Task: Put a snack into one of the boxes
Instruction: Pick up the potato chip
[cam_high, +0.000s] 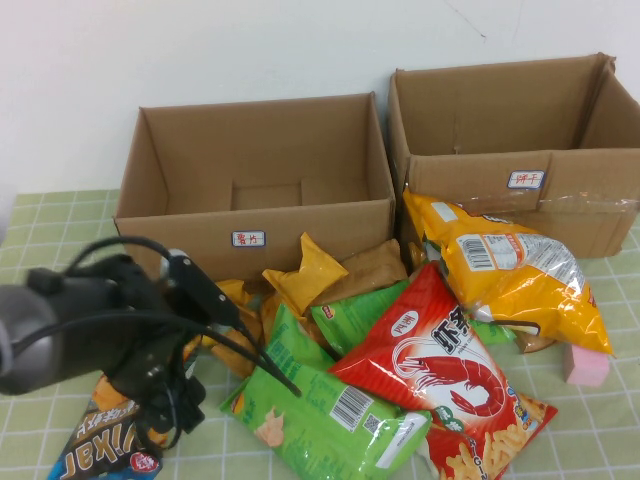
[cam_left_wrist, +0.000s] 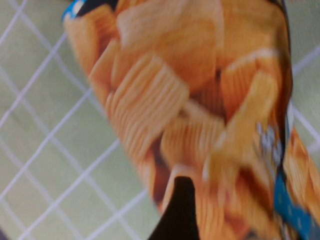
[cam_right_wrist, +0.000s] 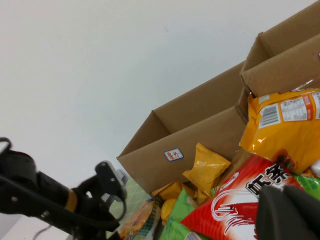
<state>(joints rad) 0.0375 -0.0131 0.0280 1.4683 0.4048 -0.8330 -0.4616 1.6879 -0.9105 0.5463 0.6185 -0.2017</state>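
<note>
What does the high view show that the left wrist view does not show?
Unlike the left wrist view, the high view shows the two cardboard boxes, the red shrimp snack bag, the green bags and the left hand low over the pile's left end. Only the left wrist view shows ridged chips printed close up. Both share the orange chip bag and green checked cloth. The right hand is only a dark edge in its own wrist view.

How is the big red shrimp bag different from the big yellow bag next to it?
The red shrimp bag lies flat on the pile, while the yellow bag leans against the right box. Red one shows a shrimp drawing; yellow one shows a barcode. Both are unopened snacks outside the boxes. The left gripper hovers over another bag; the right gripper waits apart.
</note>
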